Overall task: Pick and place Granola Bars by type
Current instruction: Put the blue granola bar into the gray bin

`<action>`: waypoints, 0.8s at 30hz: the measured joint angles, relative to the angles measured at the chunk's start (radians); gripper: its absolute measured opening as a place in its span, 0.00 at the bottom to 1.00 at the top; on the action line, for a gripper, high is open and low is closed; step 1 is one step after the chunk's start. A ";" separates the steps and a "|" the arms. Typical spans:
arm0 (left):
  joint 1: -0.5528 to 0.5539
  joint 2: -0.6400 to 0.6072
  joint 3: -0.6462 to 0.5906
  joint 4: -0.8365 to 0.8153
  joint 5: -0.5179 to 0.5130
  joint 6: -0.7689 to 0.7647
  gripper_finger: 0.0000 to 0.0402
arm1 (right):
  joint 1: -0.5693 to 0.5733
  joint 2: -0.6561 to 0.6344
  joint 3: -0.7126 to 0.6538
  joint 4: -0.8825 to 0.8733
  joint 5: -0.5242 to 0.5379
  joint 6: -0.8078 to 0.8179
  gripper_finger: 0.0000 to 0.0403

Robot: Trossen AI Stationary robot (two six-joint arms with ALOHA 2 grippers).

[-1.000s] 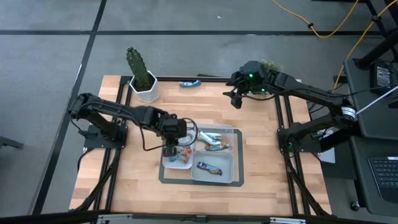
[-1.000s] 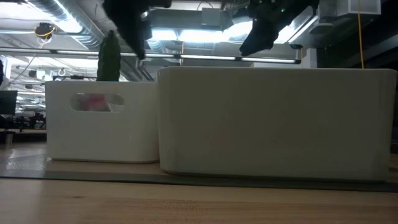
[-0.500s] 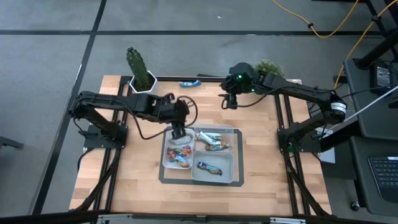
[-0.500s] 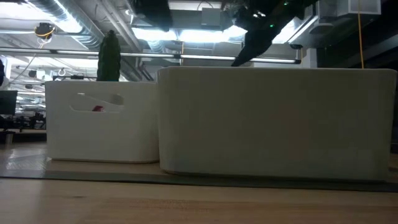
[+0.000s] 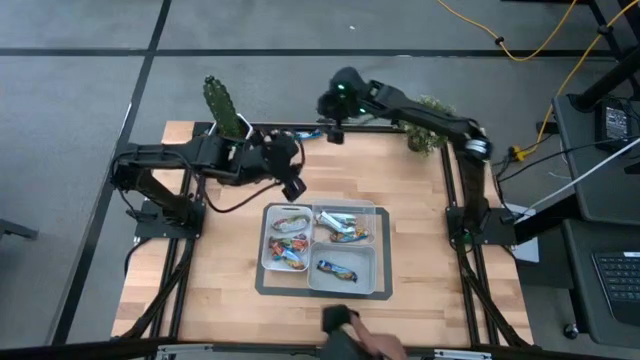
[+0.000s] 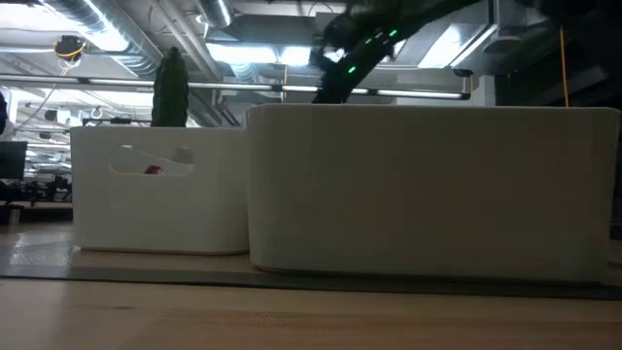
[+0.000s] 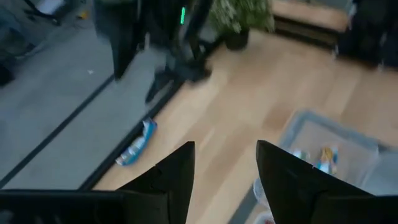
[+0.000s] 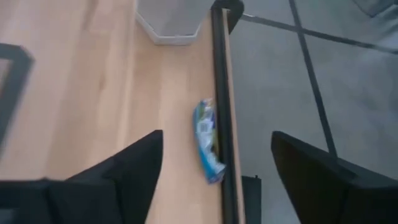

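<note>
The divided tray (image 5: 379,262) sits on a dark mat mid-table. Its left compartment holds brown, red and orange bars (image 5: 289,250). The far right one holds silver-blue bars (image 5: 345,226), the near right one a blue bar (image 5: 338,268). One more blue bar (image 5: 304,133) (image 8: 208,142) (image 7: 136,147) lies flat along the table's far edge rail. My right gripper (image 5: 335,131) (image 8: 217,177) hovers open just right of this bar, which shows between its fingers in the wrist view. My left gripper (image 5: 295,187) (image 7: 224,167) hangs open above bare wood, between the cactus pot and the tray.
A cactus in a white pot (image 5: 231,135) stands at the far left corner and a small green plant (image 5: 428,108) at the far right. A bare hand (image 5: 345,330) with a dark object reaches in at the near edge. In the low view the tray's white walls (image 6: 428,185) fill the frame.
My left gripper has risen out of the tray's left compartment and moved toward the far edge, near the cactus pot. My right gripper has swept left along the far edge toward the lone blue bar. A hand has come in at the near edge.
</note>
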 joint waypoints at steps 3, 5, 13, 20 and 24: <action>0.000 -0.001 0.041 0.001 -0.045 -0.001 0.40 | -0.017 0.139 0.136 -0.043 -0.001 -0.015 0.80; 0.000 0.000 0.063 0.000 -0.078 -0.001 0.40 | -0.027 0.227 0.215 -0.076 0.011 -0.033 0.82; 0.000 0.000 0.109 0.004 -0.156 -0.012 0.40 | -0.038 0.475 0.421 -0.188 0.101 -0.034 0.82; 0.000 0.000 0.111 0.004 -0.155 -0.026 0.40 | -0.037 0.503 0.424 -0.185 -0.011 0.020 0.81; 0.000 0.000 0.111 0.003 -0.155 -0.026 0.40 | -0.037 0.502 0.423 -0.187 -0.072 0.042 0.78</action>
